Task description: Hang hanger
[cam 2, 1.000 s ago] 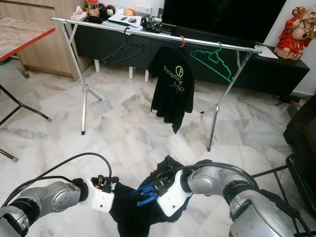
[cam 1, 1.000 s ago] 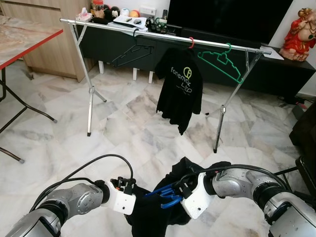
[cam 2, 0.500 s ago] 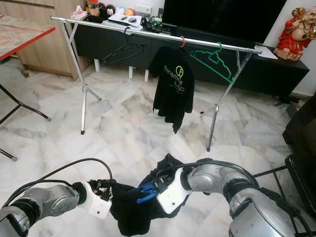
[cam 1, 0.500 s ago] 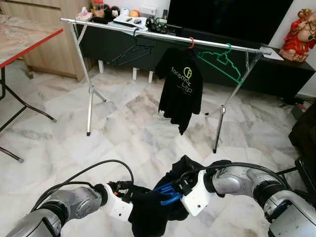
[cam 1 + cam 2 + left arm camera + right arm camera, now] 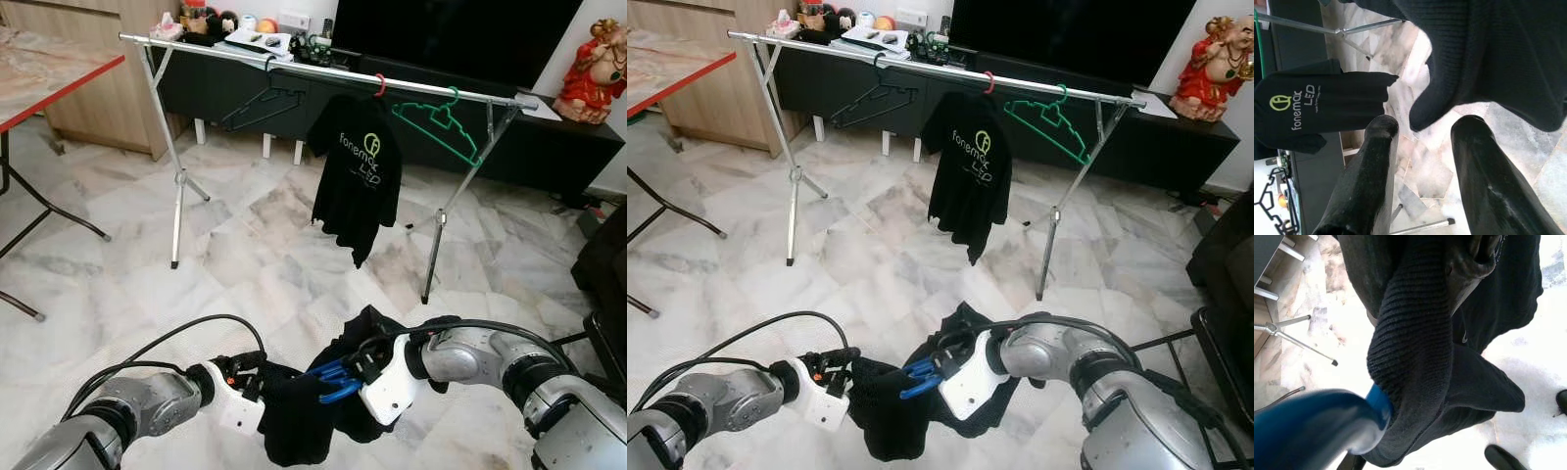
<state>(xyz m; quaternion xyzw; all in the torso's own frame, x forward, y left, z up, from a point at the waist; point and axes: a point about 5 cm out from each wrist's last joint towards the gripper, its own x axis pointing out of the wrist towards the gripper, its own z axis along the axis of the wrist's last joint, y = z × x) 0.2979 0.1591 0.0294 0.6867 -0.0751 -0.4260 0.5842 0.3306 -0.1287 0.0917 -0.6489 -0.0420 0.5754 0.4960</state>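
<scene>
Marble floor (image 5: 245, 245), clothes rail (image 5: 323, 70) well ahead of you. Your right gripper (image 5: 345, 375) clamps blue hanger (image 5: 331, 380), black garment (image 5: 304, 421) draped on it, short of rail. Left gripper (image 5: 1422, 142), fingers apart, beside garment hem, likely steadying it.

both silver arms reach forward low in the frame and bend in toward each other near the bottom centre. the left arm comes in from the lower left corner, a black cable looping above its forearm, and ends in a white wrist block. the left gripper (image 5: 257, 376) points right toward the middle, and its two black fingers (image 5: 1367, 181) stand apart with a clear gap between them. the right arm enters from the lower right, elbow out, forearm angled left and slightly down. the right gripper (image 5: 345, 377) sits just beyond its white wrist housing, near the left one; whether its fingers are parted cannot be told.
</scene>
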